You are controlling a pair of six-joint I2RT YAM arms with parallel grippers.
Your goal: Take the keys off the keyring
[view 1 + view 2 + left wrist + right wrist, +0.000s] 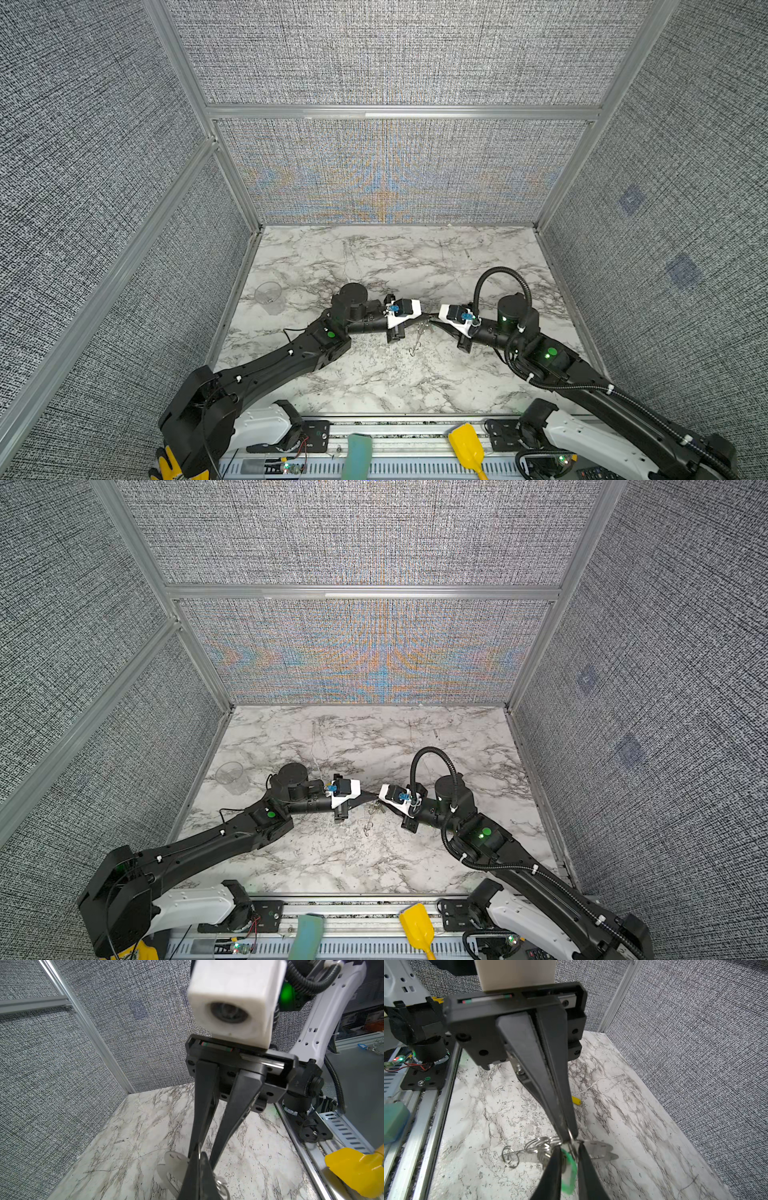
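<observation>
Clear cup [268, 293]: stands near the left edge of the table [374, 257], well apart from the arms.
Left gripper [569, 1135]: jaws pressed together, pinching one metal ring.
Keyring [542, 1146]: a bunch of metal rings held above the table between both grippers.
Right gripper [569, 1146]: jaws narrowed onto the green key [569, 1169].
Yellow key [576, 1101]: lies alone on the table, apart from the bunch.

A robotics lab test cell: grey woven panels [395, 54] in aluminium framing [399, 111] box in a marble-patterned desk [374, 257]. The left robot arm [270, 365] and right robot arm [573, 370] stand on a slotted rail [415, 424] at the near edge, amid loose wiring [305, 449].
</observation>
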